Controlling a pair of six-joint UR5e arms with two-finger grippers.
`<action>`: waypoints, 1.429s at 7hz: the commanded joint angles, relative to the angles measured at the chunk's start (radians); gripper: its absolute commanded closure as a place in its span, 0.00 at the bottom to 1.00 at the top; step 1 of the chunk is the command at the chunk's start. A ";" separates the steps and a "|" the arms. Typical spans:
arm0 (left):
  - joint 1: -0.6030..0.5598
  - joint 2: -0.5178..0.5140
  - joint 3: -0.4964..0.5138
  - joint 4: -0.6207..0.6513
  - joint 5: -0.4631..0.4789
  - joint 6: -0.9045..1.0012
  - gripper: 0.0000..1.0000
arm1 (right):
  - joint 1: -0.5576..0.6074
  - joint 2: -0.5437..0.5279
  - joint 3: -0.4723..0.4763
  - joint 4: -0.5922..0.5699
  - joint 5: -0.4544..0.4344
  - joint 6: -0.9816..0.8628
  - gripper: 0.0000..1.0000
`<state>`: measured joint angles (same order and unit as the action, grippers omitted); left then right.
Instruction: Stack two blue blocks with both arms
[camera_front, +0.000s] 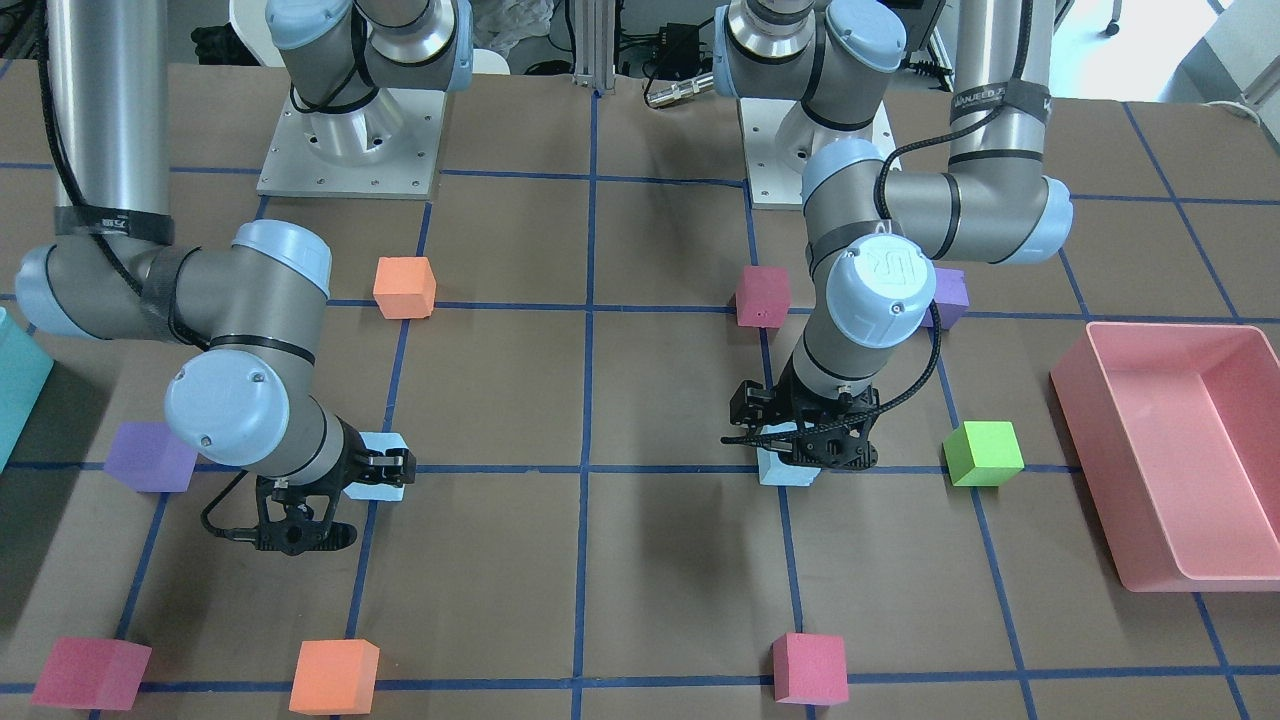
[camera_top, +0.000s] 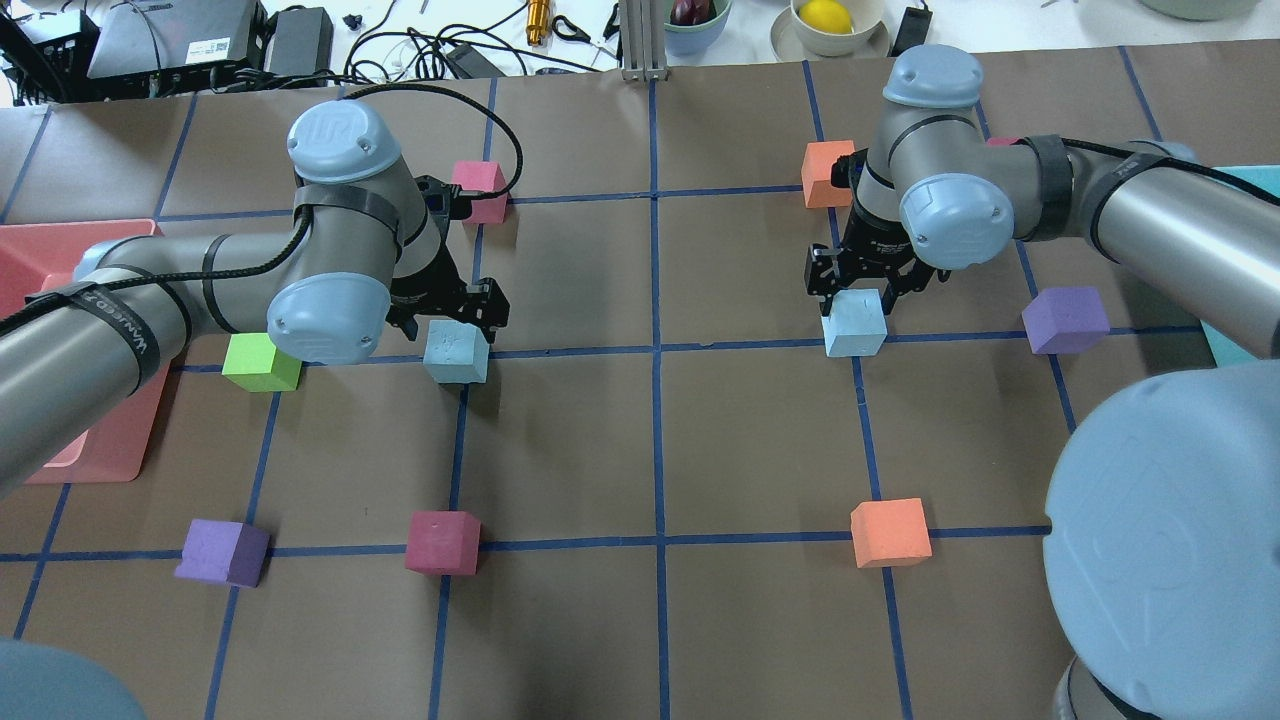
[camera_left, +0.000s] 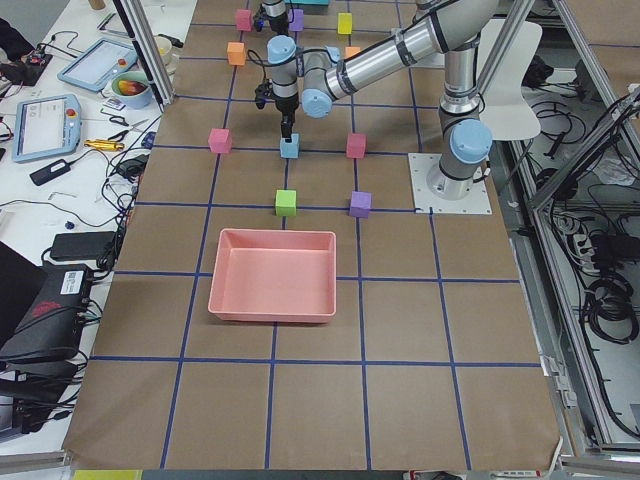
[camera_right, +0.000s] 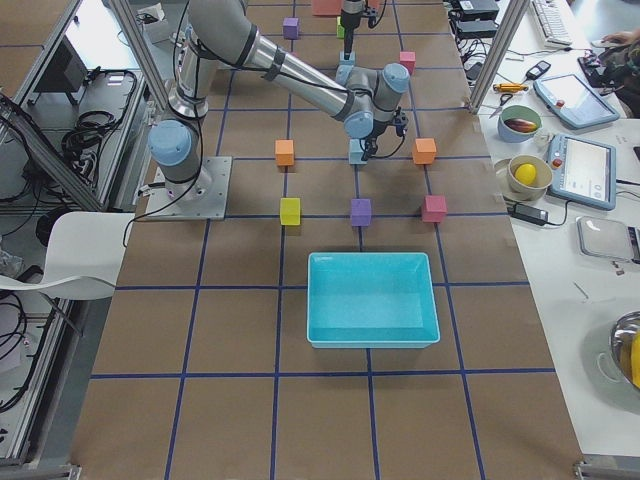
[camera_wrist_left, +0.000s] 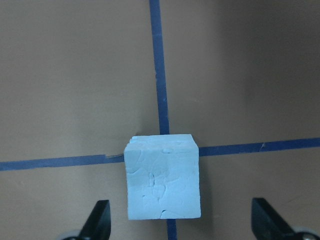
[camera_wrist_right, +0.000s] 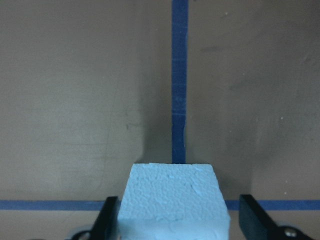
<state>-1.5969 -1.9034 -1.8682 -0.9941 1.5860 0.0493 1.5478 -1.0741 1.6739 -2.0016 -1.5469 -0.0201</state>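
Note:
Two pale blue blocks sit on the brown table at blue tape crossings. The left block (camera_top: 456, 352) shows in the left wrist view (camera_wrist_left: 162, 179) and in the front view (camera_front: 782, 470). My left gripper (camera_top: 450, 318) is open and low over it, its fingertips (camera_wrist_left: 97, 221) clear of both sides. The right block (camera_top: 855, 322) shows in the right wrist view (camera_wrist_right: 172, 200). My right gripper (camera_top: 858, 290) is open around it, with one finger (camera_wrist_right: 107, 217) close beside it and a gap at the other.
A green cube (camera_top: 262, 362) and a pink bin (camera_top: 100, 455) lie by the left arm. A purple cube (camera_top: 1067, 320), an orange cube (camera_top: 828, 172) and a teal bin (camera_top: 1245, 180) lie by the right arm. Red, purple and orange cubes sit on the near row.

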 joint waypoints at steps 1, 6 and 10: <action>0.000 -0.049 -0.003 0.000 -0.001 0.004 0.00 | 0.002 -0.010 -0.011 0.004 -0.001 0.003 1.00; 0.000 -0.071 -0.006 0.006 -0.001 0.006 0.23 | 0.210 -0.003 -0.122 0.015 0.086 0.349 1.00; 0.000 -0.069 -0.002 0.014 -0.001 0.003 0.63 | 0.337 0.057 -0.122 -0.072 0.087 0.347 1.00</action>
<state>-1.5969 -1.9741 -1.8729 -0.9814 1.5846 0.0534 1.8446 -1.0476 1.5524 -2.0303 -1.4607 0.3288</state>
